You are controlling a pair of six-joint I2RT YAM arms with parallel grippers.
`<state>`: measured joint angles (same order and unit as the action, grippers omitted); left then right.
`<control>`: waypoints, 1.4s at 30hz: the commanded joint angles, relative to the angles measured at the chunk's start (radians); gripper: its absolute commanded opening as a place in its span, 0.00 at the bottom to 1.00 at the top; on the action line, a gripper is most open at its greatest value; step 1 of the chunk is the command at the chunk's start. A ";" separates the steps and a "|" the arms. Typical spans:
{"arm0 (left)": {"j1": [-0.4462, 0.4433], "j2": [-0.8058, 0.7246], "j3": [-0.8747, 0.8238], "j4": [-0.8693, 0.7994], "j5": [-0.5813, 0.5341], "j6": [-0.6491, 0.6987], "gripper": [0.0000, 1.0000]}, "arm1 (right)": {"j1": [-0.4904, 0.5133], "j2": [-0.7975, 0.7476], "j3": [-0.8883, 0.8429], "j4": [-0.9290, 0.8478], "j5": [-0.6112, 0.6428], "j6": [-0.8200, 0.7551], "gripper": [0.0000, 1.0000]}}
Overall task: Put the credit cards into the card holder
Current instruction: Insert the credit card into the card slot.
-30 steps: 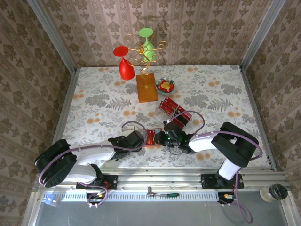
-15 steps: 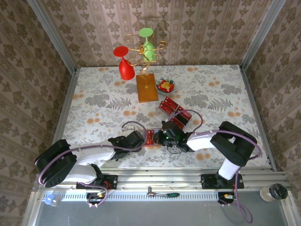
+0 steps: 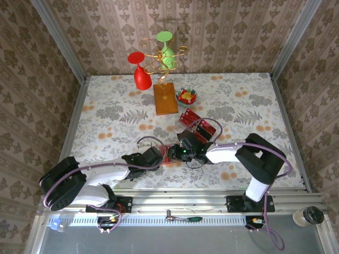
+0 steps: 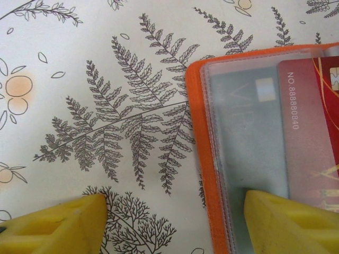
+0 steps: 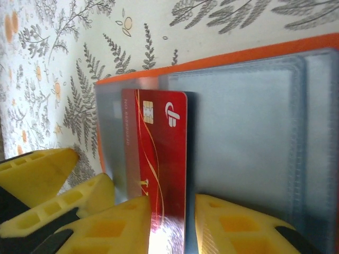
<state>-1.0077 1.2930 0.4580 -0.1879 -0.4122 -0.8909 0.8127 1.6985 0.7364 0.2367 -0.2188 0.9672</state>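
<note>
The orange card holder (image 4: 200, 132) lies open on the table (image 3: 106, 121), clear pockets up (image 5: 254, 132). A red credit card (image 5: 159, 143) sits partly under the left pocket's plastic, also seen in the left wrist view (image 4: 312, 137). My right gripper (image 5: 172, 227) straddles the card's near end, jaws slightly apart, with a dark gap between the card and the right finger (image 5: 238, 227). My left gripper (image 4: 175, 222) is open: one finger (image 4: 291, 222) rests on the holder's pocket, the other on the cloth. More credit cards (image 3: 197, 123) lie behind the holder (image 3: 169, 154).
A brown wooden block (image 3: 165, 99) with a wire stand, a red glass (image 3: 140, 74) and a green glass (image 3: 165, 45) stand at the back. A bowl of candies (image 3: 187, 96) sits beside the block. Walls close in the table on three sides.
The right gripper has slid left toward the holder with the card, and its jaws have parted a little. The left arm has stayed put.
</note>
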 commanded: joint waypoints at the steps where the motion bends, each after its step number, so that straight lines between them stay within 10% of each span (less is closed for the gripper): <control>1: -0.006 0.006 -0.025 -0.031 0.005 -0.016 0.70 | -0.026 -0.071 0.025 -0.179 0.002 -0.088 0.30; 12: -0.006 -0.005 -0.031 -0.032 0.001 -0.016 0.70 | -0.035 -0.032 0.148 -0.273 -0.044 -0.175 0.05; 42: 0.158 -0.123 -0.061 -0.083 0.067 0.058 0.73 | 0.005 0.163 0.241 -0.266 -0.056 -0.167 0.03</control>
<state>-0.8566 1.1595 0.4068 -0.2550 -0.3618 -0.8562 0.8082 1.8282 0.9615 -0.0036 -0.2707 0.8066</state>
